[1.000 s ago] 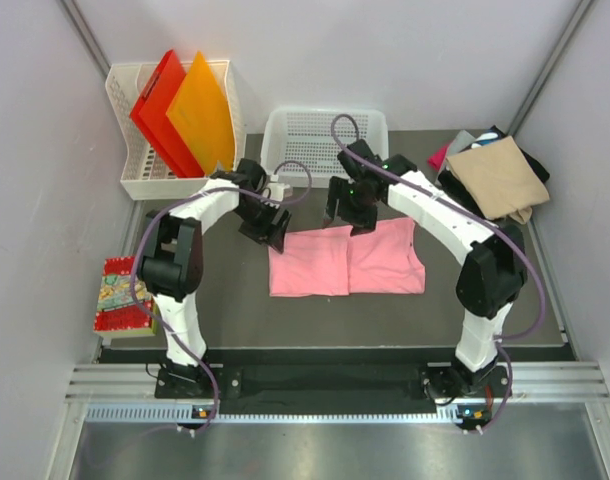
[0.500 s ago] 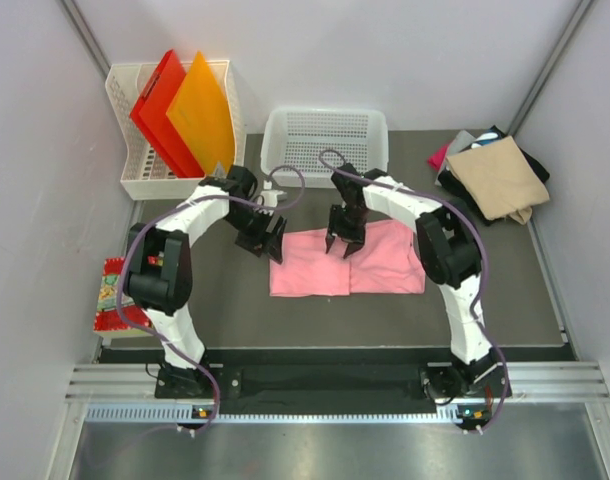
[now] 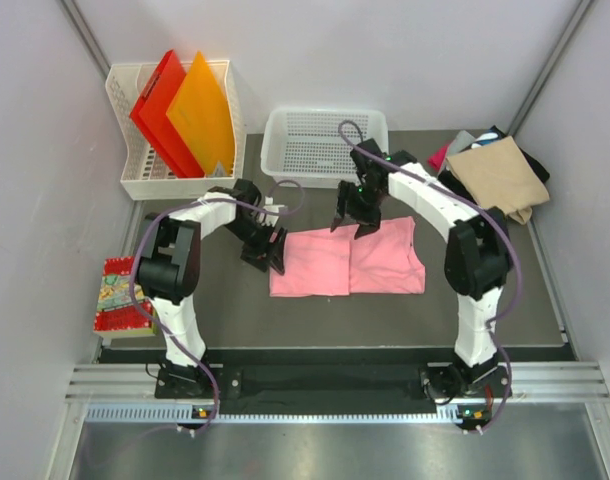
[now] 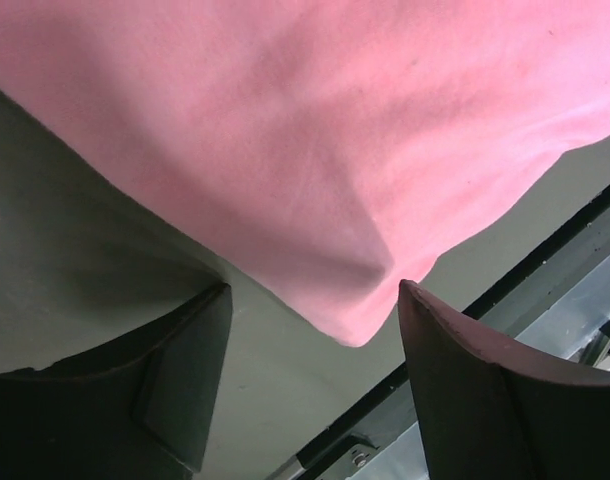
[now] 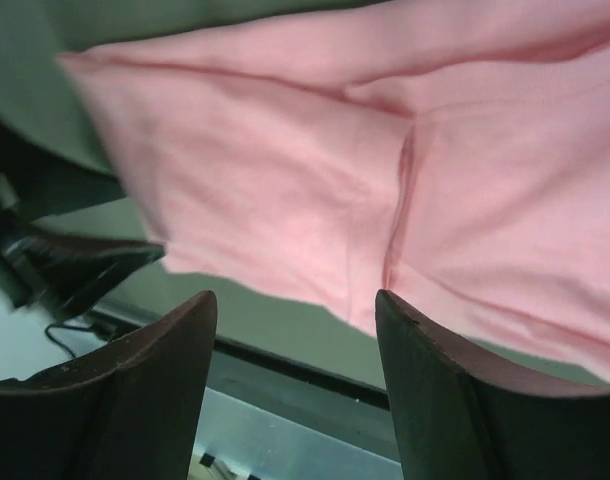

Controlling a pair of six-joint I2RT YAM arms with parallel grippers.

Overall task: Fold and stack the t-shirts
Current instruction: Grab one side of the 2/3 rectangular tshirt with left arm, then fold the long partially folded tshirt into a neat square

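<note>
A light pink t-shirt [image 3: 345, 260] lies folded flat on the dark mat in the middle of the table. My left gripper [image 3: 269, 250] is open and empty, low at the shirt's near left corner; the left wrist view shows that pink corner [image 4: 355, 300] between the spread fingers. My right gripper [image 3: 357, 224] is open and empty above the shirt's far edge near its middle fold; the right wrist view shows the pink cloth [image 5: 315, 220] below it. A stack of folded shirts [image 3: 497, 176], tan on top over black, magenta and grey, sits at the far right.
A white mesh basket [image 3: 325, 140] stands just behind the shirt. A white rack [image 3: 135, 160] with red and orange folders [image 3: 180, 110] is at the far left. A colourful red packet [image 3: 120, 298] lies by the left edge. Walls close both sides.
My right gripper has come down and moved back toward the shirt's far edge. My left gripper has shifted slightly down to the shirt's left corner. The shirt lies the same.
</note>
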